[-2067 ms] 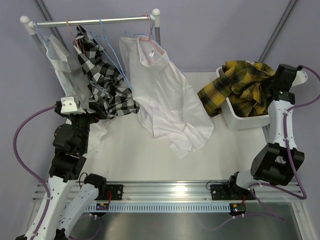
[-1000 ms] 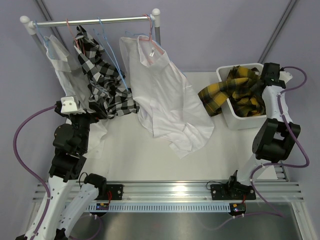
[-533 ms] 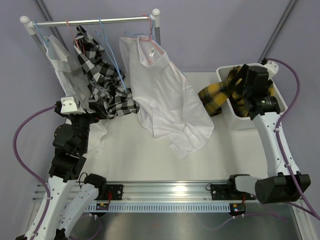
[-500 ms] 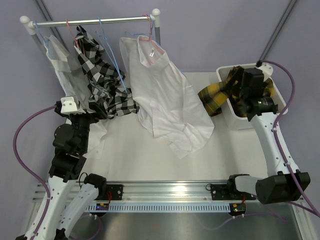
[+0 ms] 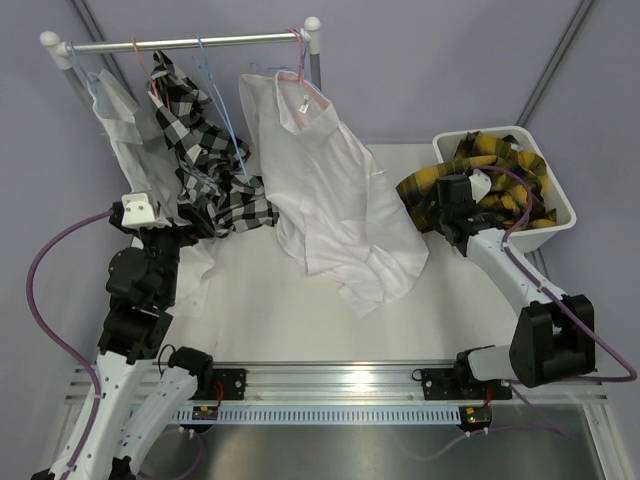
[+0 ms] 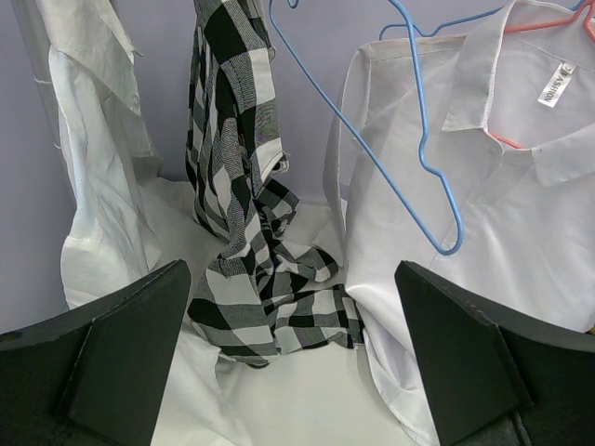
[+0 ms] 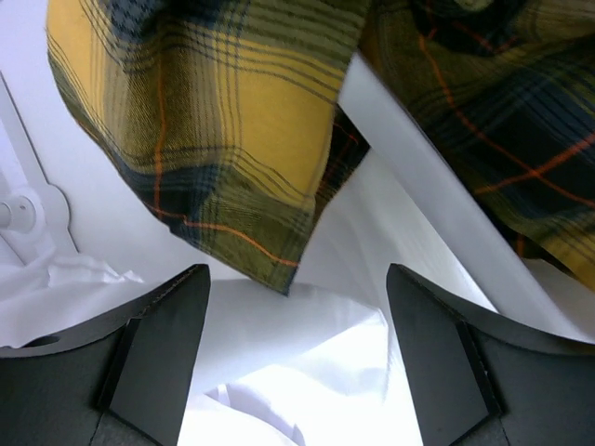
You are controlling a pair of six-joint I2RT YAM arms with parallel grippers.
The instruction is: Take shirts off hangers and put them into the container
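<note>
The left gripper (image 6: 292,268) is spread wide and empty. So is the right gripper (image 7: 296,277). The yellow shirt (image 7: 232,121) hangs over the edge of the tub (image 7: 423,228), just in front of the right one.

Your right arm (image 5: 505,275) swings from the far right of the tub (image 5: 562,216), across it, and now reaches in at its left side. The yellow shirt (image 5: 470,150), heaped high over the tub two seconds back, now lies lower inside, with one flap draped over the left rim. Your right gripper (image 7: 296,279) sits beside that flap, its jaws wider than before, with nothing between them.
</note>
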